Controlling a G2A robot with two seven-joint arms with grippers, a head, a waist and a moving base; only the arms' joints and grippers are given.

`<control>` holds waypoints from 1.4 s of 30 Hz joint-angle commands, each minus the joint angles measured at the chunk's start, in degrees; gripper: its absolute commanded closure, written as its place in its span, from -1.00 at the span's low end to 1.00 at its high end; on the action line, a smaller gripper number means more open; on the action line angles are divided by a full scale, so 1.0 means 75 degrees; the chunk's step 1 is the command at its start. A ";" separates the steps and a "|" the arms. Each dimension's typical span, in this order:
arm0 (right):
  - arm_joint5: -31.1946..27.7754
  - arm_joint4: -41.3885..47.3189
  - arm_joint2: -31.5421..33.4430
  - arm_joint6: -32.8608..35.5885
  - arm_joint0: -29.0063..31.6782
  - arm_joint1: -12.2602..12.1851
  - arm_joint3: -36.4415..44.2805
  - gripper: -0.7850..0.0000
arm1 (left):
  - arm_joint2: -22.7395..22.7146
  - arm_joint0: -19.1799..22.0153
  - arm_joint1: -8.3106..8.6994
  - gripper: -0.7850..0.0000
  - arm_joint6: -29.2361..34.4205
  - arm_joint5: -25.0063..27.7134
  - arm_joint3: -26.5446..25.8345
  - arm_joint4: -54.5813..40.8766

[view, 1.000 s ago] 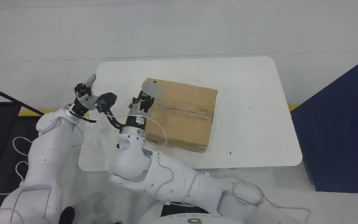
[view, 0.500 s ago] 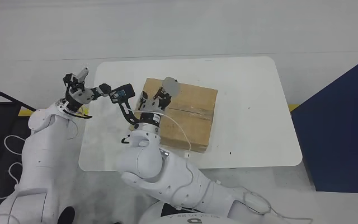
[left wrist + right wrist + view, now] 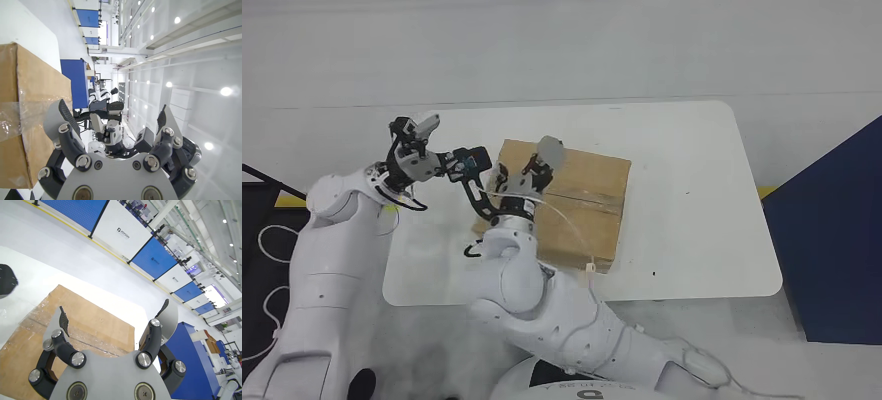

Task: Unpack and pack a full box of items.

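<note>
Cardboard box (image 3: 582,205) sits closed & taped w/ clear tape, centre-left of frame on white tabletop (image 3: 692,170). Right claw (image 3: 538,160) hovers over box's upper-left part, fingers spread, nothing btwn them. Left claw (image 3: 419,126) at tabletop's upper-left corner, apart from box, also spread & empty.
</note>
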State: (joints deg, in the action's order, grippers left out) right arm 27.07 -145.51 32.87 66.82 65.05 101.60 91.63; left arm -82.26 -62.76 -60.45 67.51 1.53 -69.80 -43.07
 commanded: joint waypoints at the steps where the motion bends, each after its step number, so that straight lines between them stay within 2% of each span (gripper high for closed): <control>1: -0.0330 -0.0099 0.0353 -0.0251 0.0413 -0.0209 0.0520 -1.00 | 0.0219 0.0111 -0.0031 -1.00 -0.0068 0.0009 0.0098 0.0155; 8: -0.1161 -0.1211 0.2014 -0.0681 0.2317 -0.0930 0.2304 -1.00 | 0.0501 0.0426 -0.0117 -1.00 -0.0268 0.0158 0.0579 0.0073; 13: -0.2028 -0.1847 0.2928 -0.0815 0.3042 -0.1099 0.2371 -1.00 | 0.0492 0.0528 -0.0153 -1.00 -0.0332 0.0305 0.0878 -0.0182; 16: -0.2561 -0.1945 0.2940 -0.0934 0.3127 -0.1101 0.2129 -1.00 | 0.0492 0.0548 -0.0158 -1.00 -0.0326 0.0342 0.0941 -0.0205; 25: -0.3144 -0.2154 0.2437 -0.0802 0.2737 -0.0952 0.1438 -1.00 | 0.0492 0.0548 -0.0158 -1.00 -0.0326 0.0342 0.0941 -0.0205; 31: -0.3418 -0.2095 0.1674 -0.0486 0.2176 -0.0882 0.0817 -1.00 | 0.0492 0.0548 -0.0158 -1.00 -0.0326 0.0342 0.0941 -0.0205; 42: -0.3149 -0.1602 0.0307 0.0543 0.0766 -0.0383 -0.0658 -1.00 | 0.0492 0.0548 -0.0158 -1.00 -0.0326 0.0342 0.0941 -0.0205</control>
State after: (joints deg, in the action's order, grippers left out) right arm 3.07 -157.99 35.91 70.28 71.82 98.28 87.86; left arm -78.57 -58.65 -61.63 65.07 4.10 -62.75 -44.61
